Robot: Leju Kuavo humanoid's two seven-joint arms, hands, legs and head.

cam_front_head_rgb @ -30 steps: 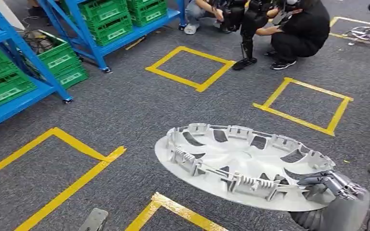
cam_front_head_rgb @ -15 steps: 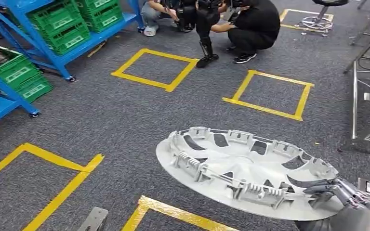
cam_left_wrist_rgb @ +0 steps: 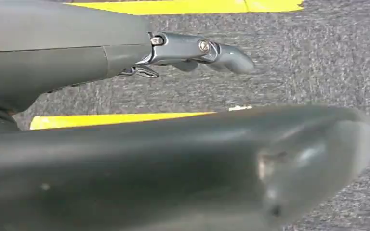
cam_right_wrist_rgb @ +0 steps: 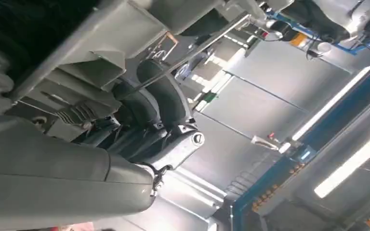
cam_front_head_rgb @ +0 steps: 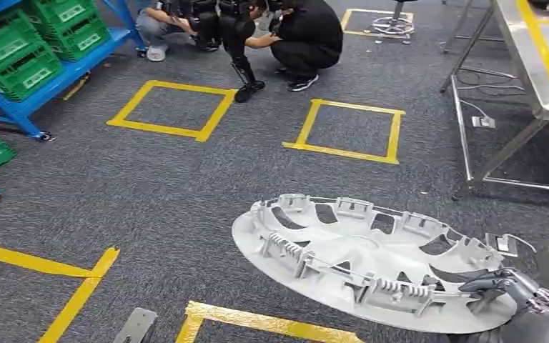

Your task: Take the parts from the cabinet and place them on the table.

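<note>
A large silver-grey wheel cover (cam_front_head_rgb: 343, 264), round with ribbed clips along its rim, hangs level above the carpet in the head view's lower right. My right hand (cam_front_head_rgb: 522, 296) grips its near right edge, dark fingers hooked over the rim. The right wrist view shows those fingers (cam_right_wrist_rgb: 159, 96) curled against the cover's clipped upper side. My left hand (cam_left_wrist_rgb: 125, 57) hangs over the carpet, fingers apart and straight, holding nothing. A steel table (cam_front_head_rgb: 543, 71) with yellow tape on its top stands at the far right.
Blue shelves with green crates (cam_front_head_rgb: 36, 43) stand at the far left. Two people (cam_front_head_rgb: 307, 36) crouch at the back beside another robot's legs. Yellow tape squares (cam_front_head_rgb: 350, 132) mark the grey carpet. The table's thin metal legs (cam_front_head_rgb: 465, 136) reach the floor ahead right.
The whole view has swung to the right: the shelves slid off to the left and the steel table came into sight. The wheel cover stays in my right hand's grip.
</note>
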